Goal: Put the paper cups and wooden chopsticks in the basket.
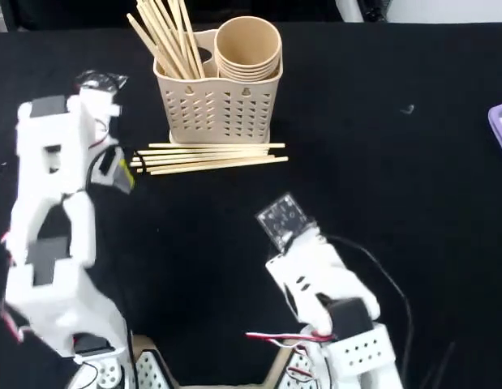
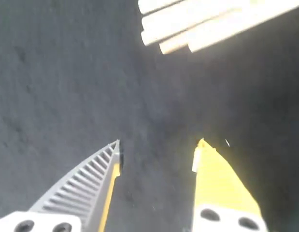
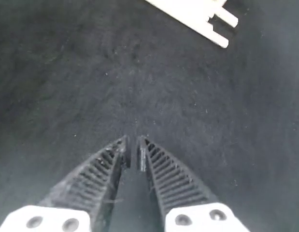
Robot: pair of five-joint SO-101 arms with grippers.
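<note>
1. The left claw (image 2: 159,147) hangs open with nothing between its jaws. It sits just at 9 o'clock of the loose chopsticks (image 1: 210,156).
2. These lie flat in a bundle on the table (image 1: 396,243), along the 6 o'clock wall of the basket (image 1: 218,105).
3. The right claw (image 3: 133,142) is all but closed on nothing, over bare cloth. Its arm (image 1: 323,284) stands at about 5 o'clock of the bundle, well apart from it.
4. The cups (image 1: 248,49) are stacked in the basket's 3 o'clock compartment. The stowed chopsticks (image 1: 165,36) lean out of the 9 o'clock one, towards 11 o'clock.
5. Risk: the bundle is several thin round sticks side by side. A pinch at their very ends would likely catch only some of them, and the others would roll or fan out across the cloth.
6. Risk: long sticks held by one end would probably droop. The far ends could then strike the basket wall or knock the leaning ones. The basket looks light, so a push may slide or tip it.
7. Hard to make out: how many loose sticks there are, and whether the nearest one touches the basket or only lies beside it.
8. A pale shape (image 3: 192,14) in the right wrist view is cut off, and I cannot tell what it is.
9. A purple thing (image 1: 500,130) at the table's 3 o'clock edge is also cut off.
</note>
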